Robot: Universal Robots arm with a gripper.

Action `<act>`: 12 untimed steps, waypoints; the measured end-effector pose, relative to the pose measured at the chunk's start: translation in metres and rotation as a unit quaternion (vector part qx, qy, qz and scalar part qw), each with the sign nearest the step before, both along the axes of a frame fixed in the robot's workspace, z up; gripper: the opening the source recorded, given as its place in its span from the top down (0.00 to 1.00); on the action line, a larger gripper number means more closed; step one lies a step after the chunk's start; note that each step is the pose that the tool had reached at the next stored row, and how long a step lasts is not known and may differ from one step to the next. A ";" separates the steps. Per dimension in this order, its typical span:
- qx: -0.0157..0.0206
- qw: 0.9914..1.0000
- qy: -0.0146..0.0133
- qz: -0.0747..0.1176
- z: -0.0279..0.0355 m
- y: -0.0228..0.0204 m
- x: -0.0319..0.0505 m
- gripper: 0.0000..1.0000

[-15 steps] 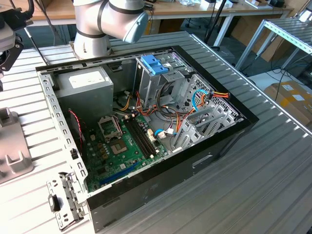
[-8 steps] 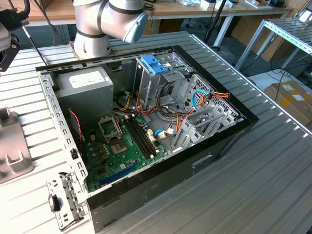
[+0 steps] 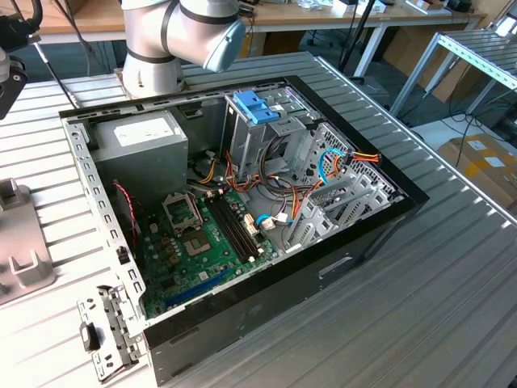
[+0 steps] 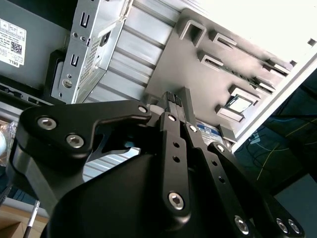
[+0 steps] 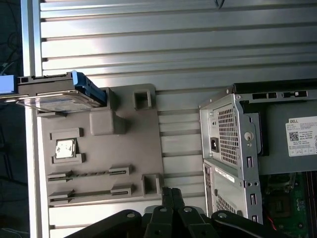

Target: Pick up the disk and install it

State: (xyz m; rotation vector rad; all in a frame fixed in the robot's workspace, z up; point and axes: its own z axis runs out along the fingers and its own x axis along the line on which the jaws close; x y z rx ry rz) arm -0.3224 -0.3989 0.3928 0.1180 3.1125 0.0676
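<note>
The disk [image 5: 58, 94] rests at the far end of the grey fixture plate [image 5: 131, 148], at the corner away from the computer case [image 5: 237, 144]. We see its blue carrier [image 5: 89, 88] raised above the plate, with one end overhanging the plate's edge. The gripper [image 5: 171, 192] hangs over the plate's opposite end, well apart from the disk, its fingers [image 5: 166, 196] pressed together on nothing. A strip of ribbed table [image 5: 183, 129] separates plate from case.
</note>
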 end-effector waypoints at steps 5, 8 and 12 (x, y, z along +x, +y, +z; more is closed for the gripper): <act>0.000 1.000 0.000 0.000 -0.0001 0.0000 -0.0027 0.89; 0.000 1.000 0.000 0.000 -0.0001 0.0000 -0.0047 0.89; 0.000 1.000 0.000 0.000 -0.0001 0.0000 -0.0071 0.89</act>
